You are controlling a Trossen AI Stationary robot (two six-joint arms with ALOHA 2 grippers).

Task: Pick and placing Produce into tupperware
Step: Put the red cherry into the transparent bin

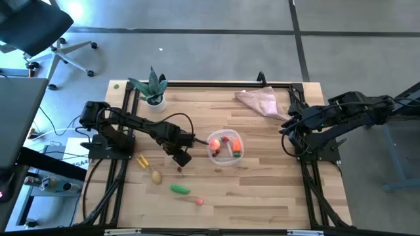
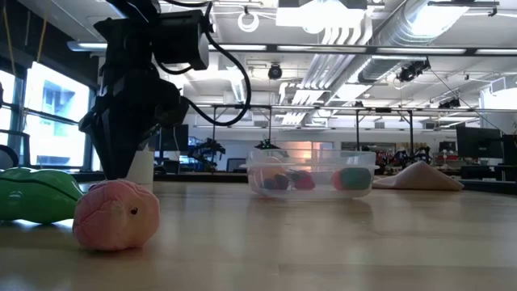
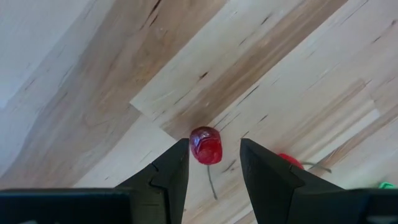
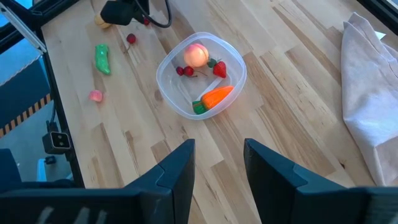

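Left arm reaches over mid-table, left gripper [image 1: 182, 158] pointing down with fingers [image 3: 168, 177] parted; right arm folded at right edge, right gripper [image 4: 217, 163] open.

One clear tub [image 1: 225, 148] sits at the middle of the surface [image 1: 262, 190], holding one peach-pink round piece [image 4: 196, 55], one carrot [image 4: 215, 97], one strawberry [image 4: 219, 68] and a few small dark-red bits [image 4: 185, 71]. Loose at its 8 o'clock lie six pieces: one yellow piece [image 1: 142, 160], one potato [image 1: 156, 176], one green pod [image 1: 180, 189], one pink piece [image 1: 199, 202] and two red cherries [image 3: 205, 145]. One potted plant [image 1: 153, 88] stands at 11 o'clock and one cloth [image 1: 259, 101] at 1 o'clock.
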